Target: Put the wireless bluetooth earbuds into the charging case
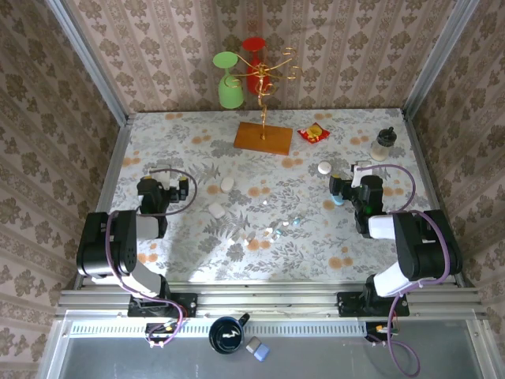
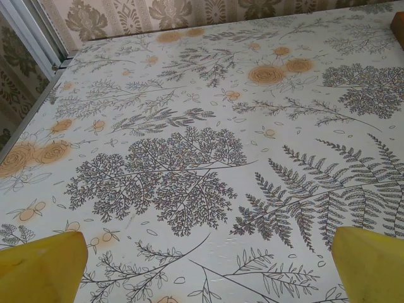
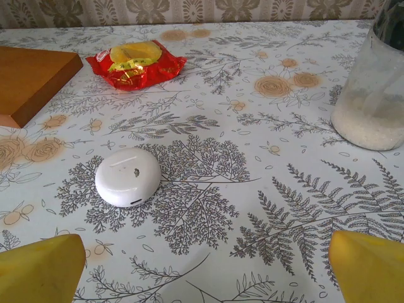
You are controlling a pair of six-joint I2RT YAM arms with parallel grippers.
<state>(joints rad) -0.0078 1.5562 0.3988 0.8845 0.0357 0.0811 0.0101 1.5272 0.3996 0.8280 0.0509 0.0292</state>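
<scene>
Clearly, both pairs of jaws are released. The left gripper (image 2: pixel 203 268) holds its 2 yellow fingertips (image 2: pixel 41 268) wide apart over the bare flowered desk (image 1: pixel 181 138). The right gripper (image 3: pixel 205 268) is spread the same way and grasps nothing. The wireless bluetooth earbuds (image 1: pixel 273 230) lie loose on the desk at the lower centre of the top view, between the 2 arms. I count about 8 tiny pieces, but they are too small to be sure. 3 white cases (image 1: pixel 227 184) can be counted, 2 left of centre and 1 right of centre. 1 red snack packet (image 3: pixel 136 63) lies in the upper left of the right wrist view, and its print cannot be read. 1 jar (image 3: pixel 372 95) stands at the right edge.
</scene>
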